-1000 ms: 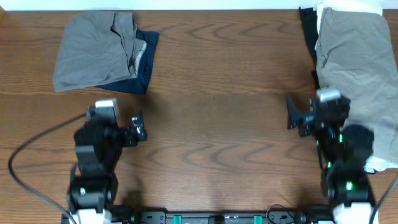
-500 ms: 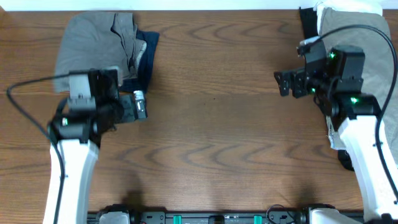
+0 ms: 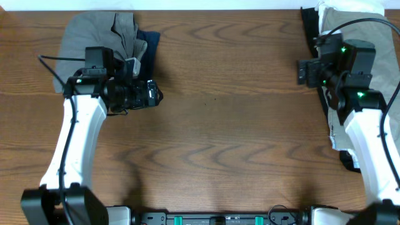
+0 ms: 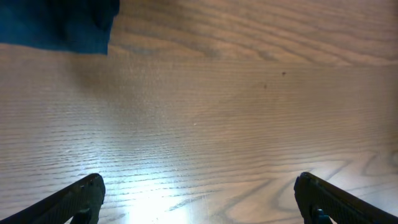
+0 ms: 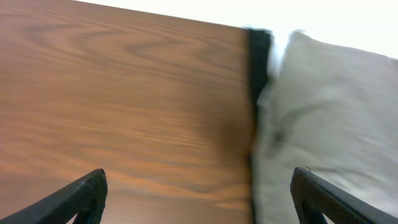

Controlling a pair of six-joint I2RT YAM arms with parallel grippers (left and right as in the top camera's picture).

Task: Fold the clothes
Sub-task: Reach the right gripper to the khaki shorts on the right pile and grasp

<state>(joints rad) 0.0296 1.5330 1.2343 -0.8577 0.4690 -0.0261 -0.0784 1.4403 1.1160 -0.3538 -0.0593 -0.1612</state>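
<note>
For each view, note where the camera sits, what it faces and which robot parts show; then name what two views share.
Overhead: above the table, looking down; left arm, right arm.
Left wrist: on the left arm, facing table and navy cloth; own fingers.
Right wrist: on the right arm, facing the khaki pile; own fingers.
Shared: overhead and right wrist both show that pile.

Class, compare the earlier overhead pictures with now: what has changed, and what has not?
Both arms stretched forward, away from their bases: the left arm to the left-hand pile, the right arm to the right-hand pile. Both sets of jaws are open, with nothing taken hold of. Both piles of clothes lie unmoved.
</note>
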